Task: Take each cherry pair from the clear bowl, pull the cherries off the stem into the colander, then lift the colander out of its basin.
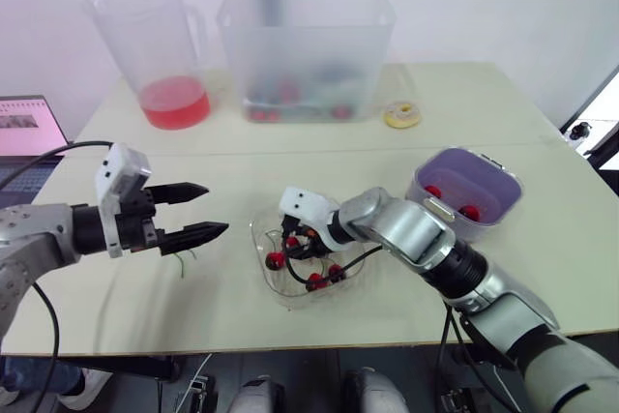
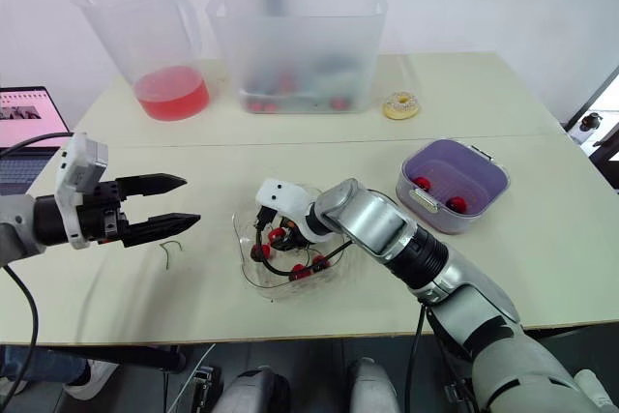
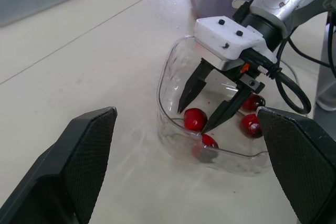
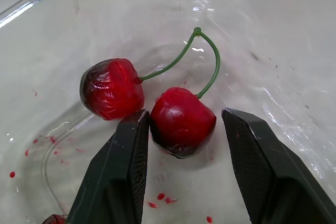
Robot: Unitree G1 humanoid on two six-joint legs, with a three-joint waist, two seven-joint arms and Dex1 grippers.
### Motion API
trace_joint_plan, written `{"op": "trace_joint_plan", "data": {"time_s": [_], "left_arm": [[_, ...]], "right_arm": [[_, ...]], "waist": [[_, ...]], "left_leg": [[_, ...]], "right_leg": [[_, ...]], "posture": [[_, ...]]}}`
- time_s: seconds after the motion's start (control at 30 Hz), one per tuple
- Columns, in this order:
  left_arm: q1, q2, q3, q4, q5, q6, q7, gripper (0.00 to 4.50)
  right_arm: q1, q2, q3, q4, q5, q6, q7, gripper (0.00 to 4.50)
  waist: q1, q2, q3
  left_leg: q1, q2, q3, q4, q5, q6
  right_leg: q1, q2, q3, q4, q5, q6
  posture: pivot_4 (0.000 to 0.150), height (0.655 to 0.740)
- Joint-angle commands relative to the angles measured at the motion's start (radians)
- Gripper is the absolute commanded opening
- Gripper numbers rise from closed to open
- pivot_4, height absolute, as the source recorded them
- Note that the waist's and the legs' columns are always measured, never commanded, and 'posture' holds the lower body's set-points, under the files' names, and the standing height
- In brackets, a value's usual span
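The clear bowl [image 1: 261, 239] sits near the table's front edge and holds several red cherries. My right gripper [image 4: 184, 116] reaches down into it, partly open and closing. Its fingers straddle one cherry [image 4: 182, 121] of a cherry pair; a green stem [image 4: 210, 61] joins that cherry to the second cherry [image 4: 112, 88], just outside one finger. My left gripper [image 1: 215, 208] hovers open and empty above the table, left of the bowl. The purple colander [image 1: 488, 173] stands in its basin to the right, with two cherries [image 1: 469, 211] inside.
A pitcher with red liquid [image 1: 164, 55] and a large translucent bin [image 1: 305, 50] stand at the back. A yellow ring-shaped item [image 1: 401, 114] lies beside the bin. A loose green stem [image 1: 184, 260] lies under my left gripper. A laptop [image 1: 29, 128] is at far left.
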Motion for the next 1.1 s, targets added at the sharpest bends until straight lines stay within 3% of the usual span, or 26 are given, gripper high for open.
{"op": "trace_joint_plan", "data": {"time_s": [0.03,0.07,0.27,0.4,0.6,0.7,0.93,1.1], "left_arm": [[-0.022,0.0,0.005,-0.013,0.003,-0.015,0.002,4.5],[-0.027,-0.004,0.008,-0.009,-0.005,-0.007,0.008,4.5],[-0.041,-0.011,0.003,0.003,-0.003,0.004,0.014,4.5],[-0.078,-0.036,0.003,0.044,-0.02,0.029,0.045,4.5],[-0.183,-0.11,0.041,0.115,-0.131,0.089,0.105,4.5],[-0.252,-0.15,0.042,0.143,-0.128,0.053,0.139,4.5],[-0.498,-0.317,0.084,0.213,-0.28,0.035,0.293,4.5],[-0.558,-0.381,0.008,0.228,-0.226,-0.004,0.312,4.5]], "right_arm": [[-0.012,0.0,-0.011,-0.022,-0.011,-0.014,0.017,1.39],[-0.012,-0.005,-0.008,-0.028,-0.013,-0.013,0.021,1.04],[-0.018,-0.053,-0.008,-0.086,-0.021,-0.048,0.07,1.04],[-0.02,-0.202,-0.002,-0.18,-0.063,-0.272,0.214,1.04],[0.002,-0.309,-0.187,-0.273,-0.052,-0.552,0.302,1.04],[0.002,-0.289,-0.318,-0.281,-0.021,-0.561,0.257,1.04],[-0.029,-0.153,-0.465,-0.2,-0.019,-0.565,0.101,1.04],[0.011,0.004,-0.492,-0.191,-0.032,-0.592,-0.057,1.04]], "waist": [[-0.001,0.0,0.0],[0.0,0.0,0.0],[0.001,0.0,0.0],[0.005,0.0,0.0],[0.001,-0.002,0.0],[0.002,-0.002,0.0],[0.006,-0.005,0.0],[0.0,-0.005,0.0]], "left_leg": [[0.0,0.0,0.0,0.0,0.0,0.0],[0.0,0.0,0.0,0.0,0.0,0.0],[0.0,0.0,0.0,0.0,0.0,0.0],[0.0,-0.001,0.0,0.0,0.0,0.0],[0.0,0.0,-0.001,0.0,0.0,0.0],[0.001,0.001,0.0,0.0,0.0,0.0],[0.001,0.0,-0.002,0.003,0.0,-0.001],[0.001,0.0,-0.001,0.002,0.001,-0.001]], "right_leg": [[0.0,0.0,0.0,0.0,0.0,0.0],[0.0,0.0,0.0,0.0,0.0,0.0],[0.0,0.0,0.0,0.0,0.0,0.0],[0.0,0.0,0.0,0.0,0.0,0.0],[0.001,0.001,0.0,0.0,0.0,0.0],[0.001,0.001,0.0,0.0,0.0,0.0],[0.004,0.0,-0.001,0.0,0.0,0.0],[0.003,0.001,-0.001,0.002,0.0,0.0]], "posture": [[0.15,0.6886],[0.15,0.6886],[0.15,0.6886],[0.15,0.6886],[0.15,0.6886],[0.15,0.6886],[0.15,0.6886],[0.15,0.6886]]}}
